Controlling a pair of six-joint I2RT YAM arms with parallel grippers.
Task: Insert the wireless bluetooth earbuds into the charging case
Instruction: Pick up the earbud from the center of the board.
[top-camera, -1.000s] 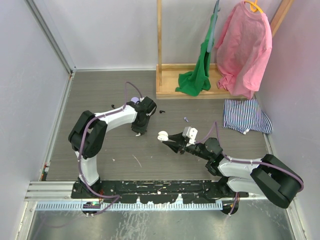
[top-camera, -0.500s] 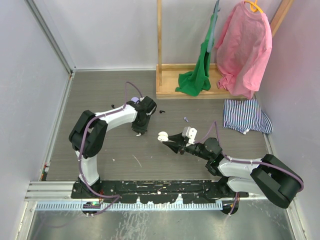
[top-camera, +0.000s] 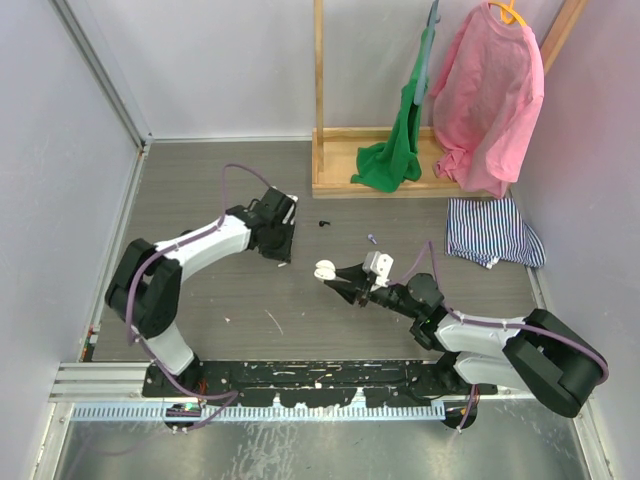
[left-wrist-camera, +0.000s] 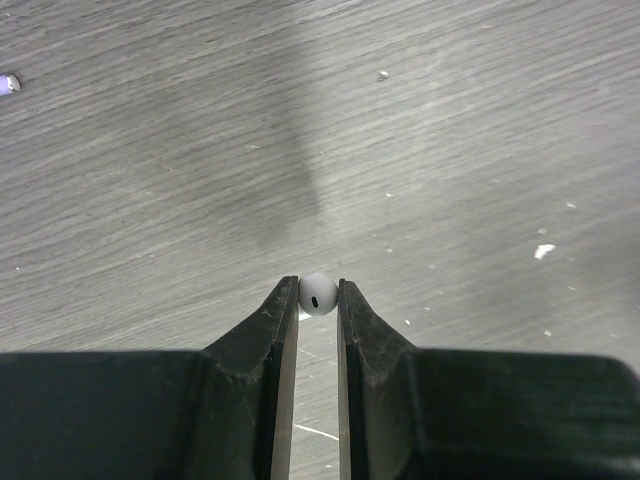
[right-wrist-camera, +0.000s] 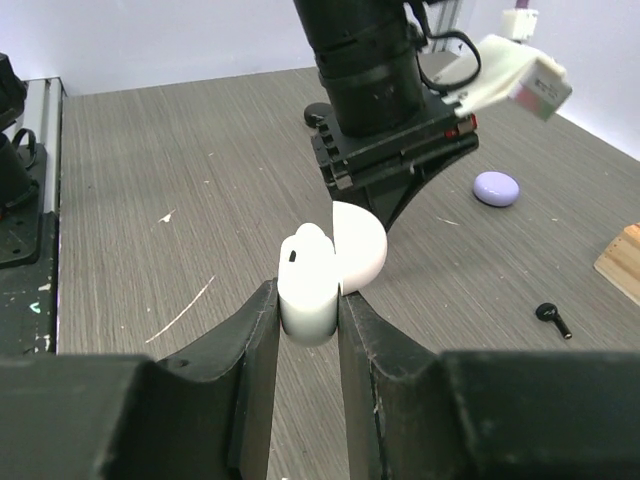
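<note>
My left gripper (left-wrist-camera: 318, 292) is shut on a white earbud (left-wrist-camera: 318, 294), pinched at the very tips of its fingers above the floor. In the top view that gripper (top-camera: 281, 252) hangs left of centre. My right gripper (right-wrist-camera: 308, 295) is shut on the white charging case (right-wrist-camera: 310, 312). The case's lid (right-wrist-camera: 362, 250) stands open and one white earbud (right-wrist-camera: 306, 243) sits in it. From above, the case (top-camera: 325, 269) is just right of the left gripper. A lilac earbud (top-camera: 371, 238) and a black earbud (top-camera: 323, 223) lie on the floor.
A lilac puck case (right-wrist-camera: 496, 187) and a black one (right-wrist-camera: 320, 113) lie beyond the left arm (right-wrist-camera: 385, 110). A wooden rack (top-camera: 375, 185) with green and pink clothes stands at the back. A striped cloth (top-camera: 492, 232) lies at the right.
My left gripper has closed on the white earbud and risen a little with it. The right gripper with the case has stayed put.
</note>
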